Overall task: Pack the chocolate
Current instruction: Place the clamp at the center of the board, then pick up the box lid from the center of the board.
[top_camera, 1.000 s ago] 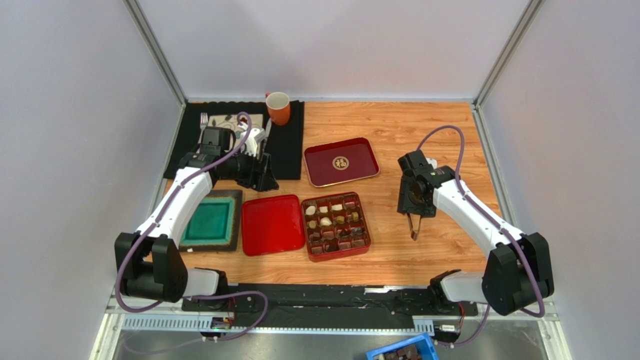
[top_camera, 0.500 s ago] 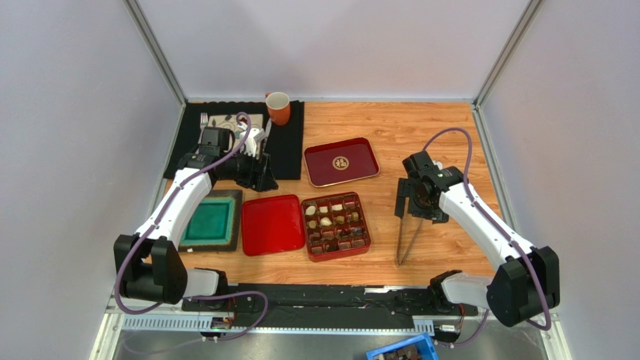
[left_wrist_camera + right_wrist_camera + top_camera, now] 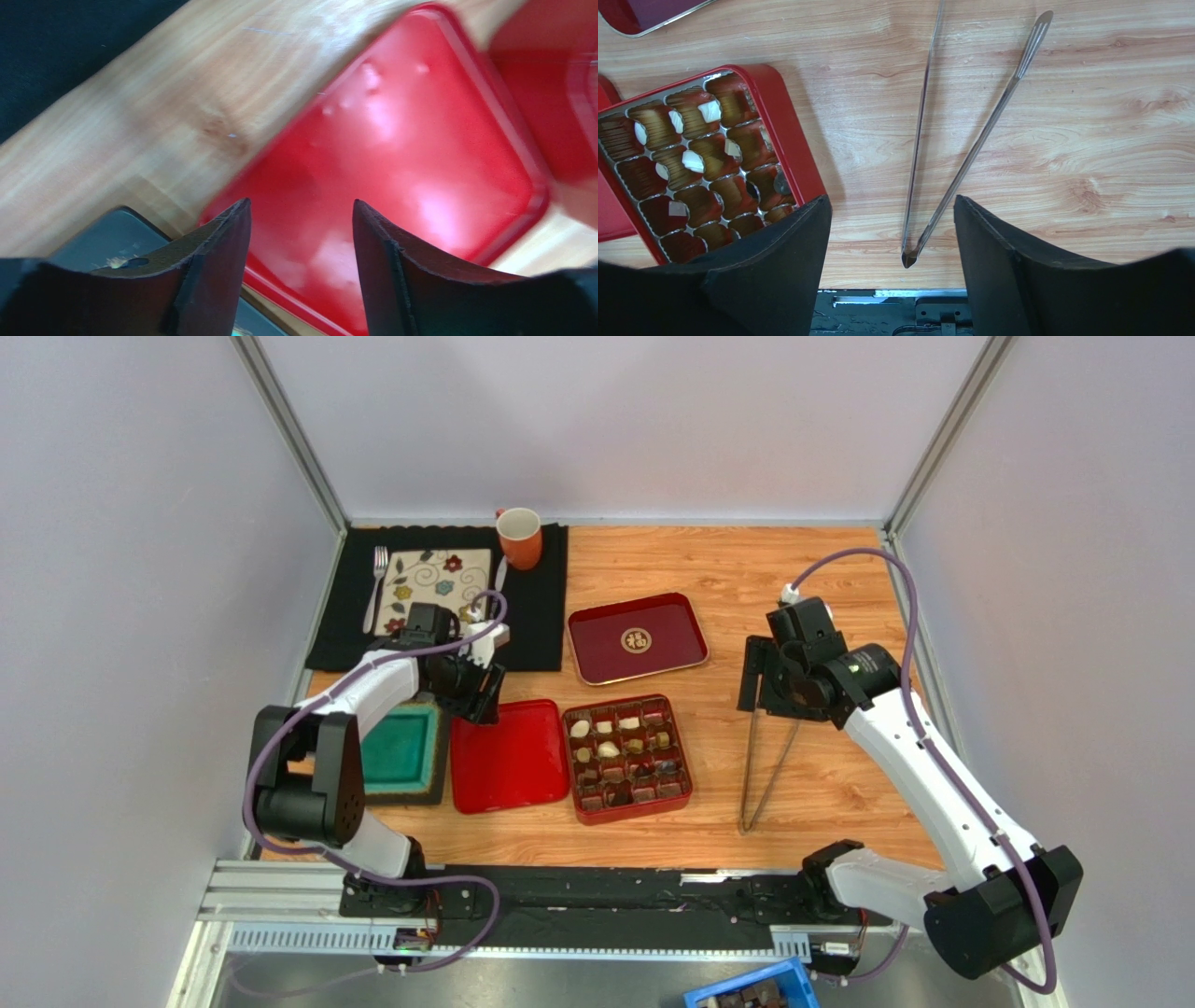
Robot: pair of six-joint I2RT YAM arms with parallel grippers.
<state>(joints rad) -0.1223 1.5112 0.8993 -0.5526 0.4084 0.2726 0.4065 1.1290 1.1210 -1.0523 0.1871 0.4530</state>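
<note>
So the chocolate (image 3: 581, 730) is sitting in the red gridded box (image 3: 631, 815), near the middle of the wooden surface (image 3: 814, 588). It's a mix of dark brown and white bits, each in its own compartment. The right wrist view shows the white ones mostly toward the far side of the box. Some cells are too dark to tell what's in them.

Just left of the box, touching or nearly so, lies a flat red lid (image 3: 508, 755). The left claw (image 3: 477, 693) is over the lid's far-left corner with its fingers apart and nothing between them. The wrist shot is blurry, so it's hard to say whether it touches the lid. To the left of that is a green dish (image 3: 393, 749) in a dark frame.

The right claw (image 3: 769, 693) hangs to the right of the box, fingers spread wide and gripping nothing. Metal tongs (image 3: 765, 770) lie flat on the surface right under it. Their joined end points at the near edge and the two tips splay out toward the claw.

Behind the box is a dark red tray (image 3: 673, 623) with a gold emblem. At the back left, a black mat (image 3: 540, 616) carries an orange mug (image 3: 519, 536), a floral placemat (image 3: 435, 574) and a fork (image 3: 379, 567).
</note>
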